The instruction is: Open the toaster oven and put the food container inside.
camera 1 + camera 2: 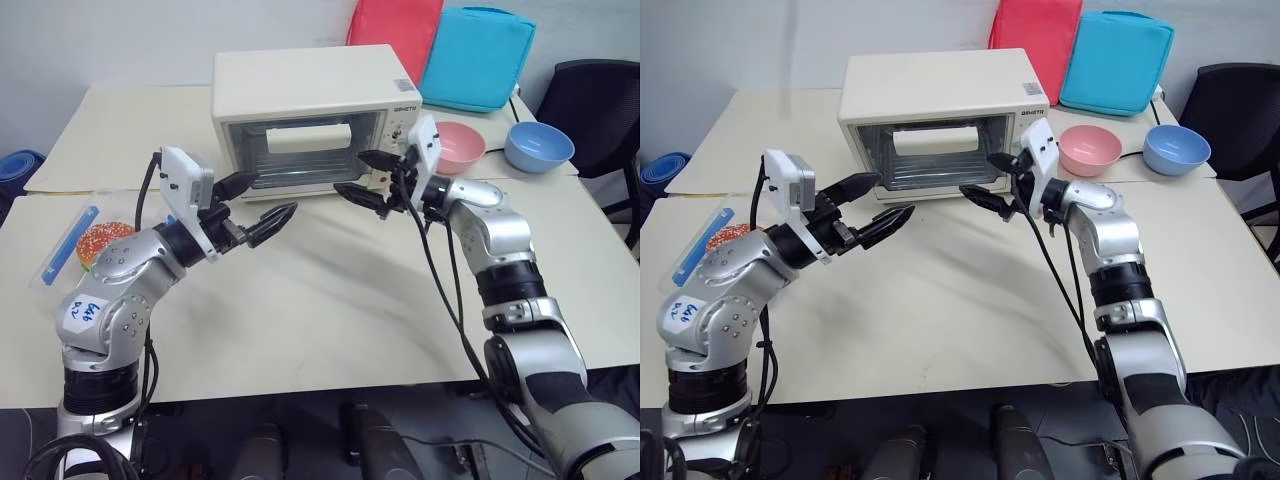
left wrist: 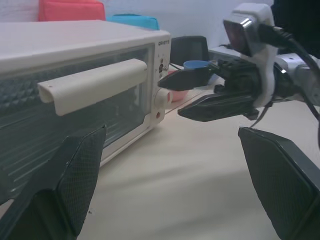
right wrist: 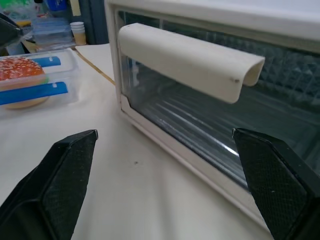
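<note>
**Left eye view: both end effectors spread wide in front of a closed toaster oven**

Left eye view shows the cream-white boxy toaster oven standing toward the far side of the pale tabletop, its glass front door shut and its white bar handle lying level across the upper part of the glass. The wire rack inside shows through the door.

The left end effector hangs above the tabletop in front of the oven's left half, its two black fingers spread wide with nothing between them. The right end effector is raised near the oven's right front corner, pointing toward the left; its fingers too stand wide apart and hold nothing. Neither touches the oven. The two face each other across the door front.

The clear rectangular plastic food container with blue side clips sits at the left edge of the tabletop, well apart from the oven and partly behind the left arm; the toy hamburger inside it shows through the wall. In the right wrist view the same container rests on the tabletop beyond the oven's corner.

To the right of the oven stand a pink round bowl and a blue round bowl. Behind the oven lean a red bag and a turquoise bag.
</note>
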### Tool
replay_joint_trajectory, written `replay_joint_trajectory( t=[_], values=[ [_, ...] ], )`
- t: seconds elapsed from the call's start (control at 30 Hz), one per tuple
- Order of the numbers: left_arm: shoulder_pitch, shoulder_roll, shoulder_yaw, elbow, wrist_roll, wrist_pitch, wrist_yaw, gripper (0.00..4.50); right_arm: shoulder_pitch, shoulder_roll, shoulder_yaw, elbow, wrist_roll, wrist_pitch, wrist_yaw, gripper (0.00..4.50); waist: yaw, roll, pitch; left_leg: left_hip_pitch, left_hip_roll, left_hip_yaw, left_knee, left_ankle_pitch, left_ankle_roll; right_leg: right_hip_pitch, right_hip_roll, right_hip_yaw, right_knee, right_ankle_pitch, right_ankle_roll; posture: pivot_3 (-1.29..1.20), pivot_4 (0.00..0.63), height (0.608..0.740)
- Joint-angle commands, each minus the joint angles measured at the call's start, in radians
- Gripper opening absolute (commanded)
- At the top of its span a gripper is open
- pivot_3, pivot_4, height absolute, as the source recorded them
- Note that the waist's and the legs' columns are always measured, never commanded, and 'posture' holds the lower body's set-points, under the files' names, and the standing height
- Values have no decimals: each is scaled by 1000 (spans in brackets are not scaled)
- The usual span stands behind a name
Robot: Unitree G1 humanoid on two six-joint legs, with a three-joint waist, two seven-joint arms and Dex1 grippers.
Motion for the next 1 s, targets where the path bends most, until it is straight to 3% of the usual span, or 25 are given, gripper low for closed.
replay_joint_trajectory(
  t=[0.03,0.47,0.83,1.0],
  values=[
    [-27,38,42,-22,-19,-3,-8,4500,-56,12,-9,57,-17,-58,14,4479,0,0,0,-3,0,0,1,0,0,-2,0,0,0,0,0,0,150,740],
    [-33,76,85,-10,-24,-11,1,4500,-195,68,-24,224,-51,-163,37,4479,-2,0,0,-7,0,1,1,1,-1,-7,-1,1,2,0,0,0,150,740],
    [-128,85,97,118,34,-46,46,4500,-41,76,-2,-63,14,-94,168,4479,-24,0,0,-11,0,2,1,1,-2,-15,0,2,6,0,0,0,150,740],
    [-250,105,51,264,123,-102,49,3330,45,81,12,-163,7,-78,154,4500,-26,0,0,-11,0,4,1,2,-4,-16,1,3,9,0,0,0,150,740]
  ],
)
